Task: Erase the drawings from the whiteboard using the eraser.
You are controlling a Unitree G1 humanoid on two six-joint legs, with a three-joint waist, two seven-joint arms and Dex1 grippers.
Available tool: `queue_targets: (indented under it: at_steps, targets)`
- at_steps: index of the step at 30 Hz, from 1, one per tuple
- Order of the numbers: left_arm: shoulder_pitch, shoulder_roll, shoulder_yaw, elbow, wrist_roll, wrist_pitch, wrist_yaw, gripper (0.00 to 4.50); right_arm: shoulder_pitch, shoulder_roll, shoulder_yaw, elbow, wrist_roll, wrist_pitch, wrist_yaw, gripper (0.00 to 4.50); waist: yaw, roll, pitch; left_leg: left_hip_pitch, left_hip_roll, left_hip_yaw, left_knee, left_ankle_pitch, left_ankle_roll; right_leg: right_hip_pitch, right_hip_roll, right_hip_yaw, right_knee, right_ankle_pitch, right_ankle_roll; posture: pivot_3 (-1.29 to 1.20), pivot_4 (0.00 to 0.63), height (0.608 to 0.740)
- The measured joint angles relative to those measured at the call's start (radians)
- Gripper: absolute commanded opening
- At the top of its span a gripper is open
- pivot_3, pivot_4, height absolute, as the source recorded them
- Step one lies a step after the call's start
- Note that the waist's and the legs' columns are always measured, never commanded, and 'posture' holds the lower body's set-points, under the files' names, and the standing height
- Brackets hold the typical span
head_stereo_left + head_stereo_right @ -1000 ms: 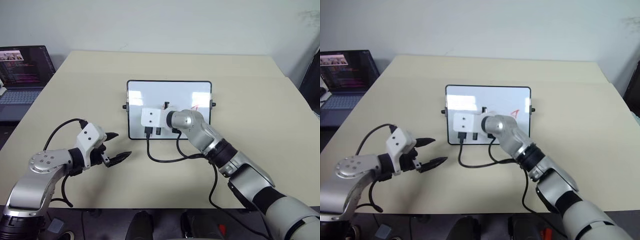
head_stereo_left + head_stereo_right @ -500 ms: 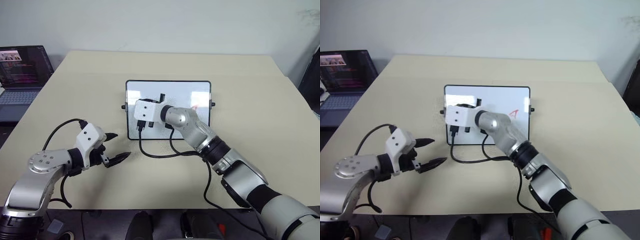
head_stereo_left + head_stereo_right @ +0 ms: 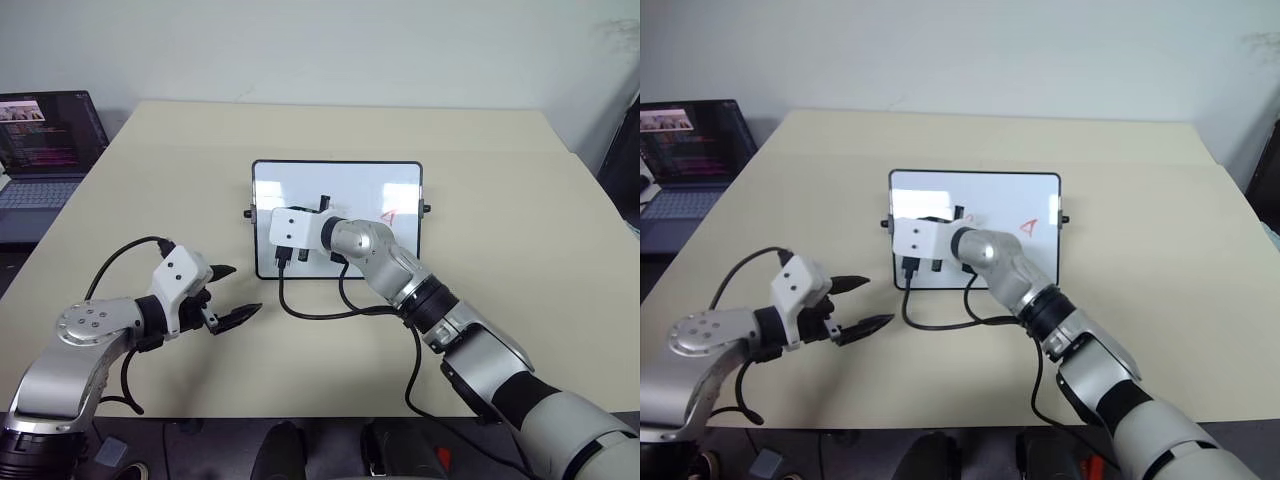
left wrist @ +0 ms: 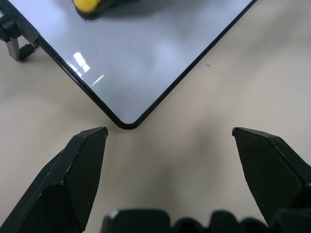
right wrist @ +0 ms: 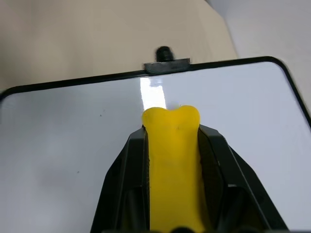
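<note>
The whiteboard (image 3: pixel 350 185) lies flat in the middle of the table. One red scribble of the drawings (image 3: pixel 390 214) shows on its right part. My right arm reaches across the board's near edge, and the right gripper (image 5: pixel 172 132) is shut on the yellow eraser (image 5: pixel 171 160) over the board's left half, pointing at the knob (image 5: pixel 164 52) on the left short side. The eraser (image 4: pixel 90 5) also shows in the left wrist view, down on the white surface. My left gripper (image 3: pixel 238 292) hovers open and empty off the board's near left corner (image 4: pixel 127 124).
An open laptop (image 3: pixel 45 150) sits on a lower surface past the table's left edge. Black cables (image 3: pixel 330 308) trail from my right wrist onto the table in front of the board. Bare tabletop (image 3: pixel 500 200) lies right of the board and behind it.
My right gripper has carried the eraser leftward and a little farther away across the board. The left arm has stayed still.
</note>
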Motion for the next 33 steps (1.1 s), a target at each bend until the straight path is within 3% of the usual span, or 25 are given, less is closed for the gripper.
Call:
queue_targets:
  at_steps: [7, 12, 17, 22, 28, 33]
  targets:
    - [-0.015, -0.002, 0.0, 0.0, -0.002, -0.003, -0.005, 4.5, 0.062, -0.001, 0.01, -0.071, 0.015, 0.031, 0.085, 1.01, 0.0, 0.0, 0.0, 0.0, 0.0, 0.0, 0.0, 0.0, 0.0, 0.0, 0.0, 0.0, 0.0, 0.0, 0.0, 0.0, 0.15, 0.74]
    - [-0.047, -0.007, -0.002, 0.003, -0.009, -0.017, -0.019, 4.5, 0.171, -0.002, -0.11, -0.322, 0.156, 0.165, 0.142, 1.01, 0.003, 0.0, 0.0, -0.002, 0.0, -0.001, 0.0, 0.0, 0.0, 0.0, 0.0, -0.001, -0.001, 0.0, 0.0, 0.0, 0.15, 0.74]
    - [-0.111, -0.037, -0.011, 0.006, -0.025, -0.034, -0.024, 4.5, 0.347, -0.072, -0.181, -0.678, 0.26, 0.382, 0.2, 1.01, 0.008, 0.0, 0.0, -0.003, 0.0, -0.002, 0.001, 0.0, 0.0, 0.0, -0.001, -0.002, -0.002, 0.0, 0.0, 0.0, 0.15, 0.74]
    - [-0.191, -0.074, -0.024, 0.017, -0.056, -0.044, -0.023, 4.5, 0.455, -0.135, -0.238, -0.869, 0.301, 0.52, 0.183, 1.01, 0.004, 0.001, 0.0, -0.002, 0.0, -0.002, 0.001, 0.0, 0.0, 0.0, 0.001, -0.001, -0.001, 0.0, 0.0, 0.0, 0.15, 0.74]
    - [-0.236, -0.079, -0.047, 0.081, -0.063, -0.044, -0.044, 4.5, 0.548, -0.207, -0.256, -0.959, 0.329, 0.609, 0.154, 1.01, -0.005, 0.001, 0.001, -0.001, 0.0, -0.001, 0.0, 0.0, 0.0, 0.0, 0.004, 0.0, -0.002, 0.0, 0.001, 0.0, 0.15, 0.74]
    - [-0.269, -0.08, -0.083, 0.128, -0.04, -0.049, -0.041, 4.5, 0.496, -0.191, -0.245, -0.883, 0.322, 0.562, 0.088, 1.01, -0.01, 0.001, 0.001, -0.001, 0.0, 0.0, 0.0, 0.0, 0.0, 0.0, 0.005, 0.001, -0.001, 0.0, 0.001, 0.0, 0.15, 0.74]
